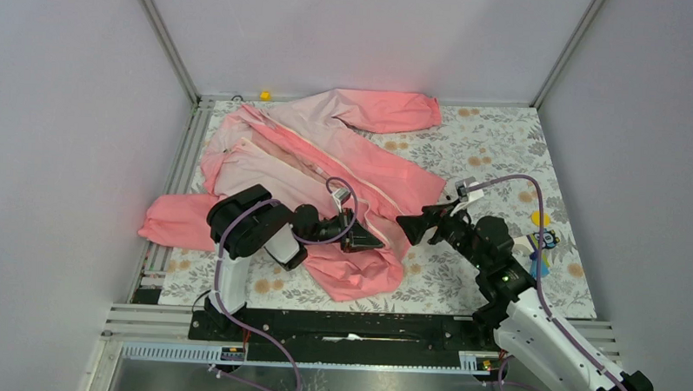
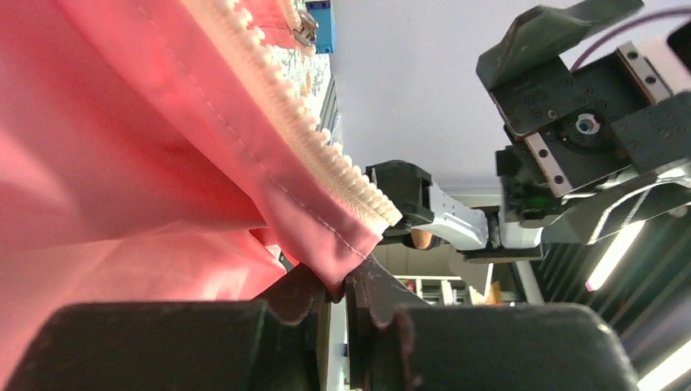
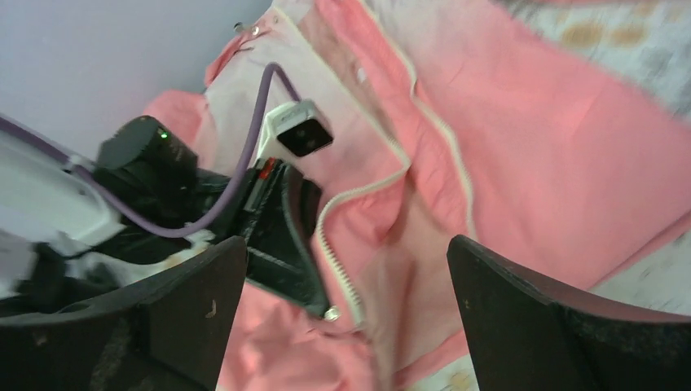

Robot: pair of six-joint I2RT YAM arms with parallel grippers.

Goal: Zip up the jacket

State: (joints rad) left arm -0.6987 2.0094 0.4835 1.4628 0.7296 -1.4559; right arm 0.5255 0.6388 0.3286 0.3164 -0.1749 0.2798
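The pink jacket lies spread on the floral table cover, open at the front, its whitish zipper running down toward the hem. My left gripper is shut on the jacket's hem corner beside the zipper's lower end; in the left wrist view the pink fabric is pinched between the jaws, with the zipper teeth just above. My right gripper is open and empty, just right of the hem. In the right wrist view it hovers over the zipper and the left gripper.
A floral cloth covers the table. A small yellow and blue object lies at the right edge, and a small yellow item at the back rail. Grey walls enclose the space.
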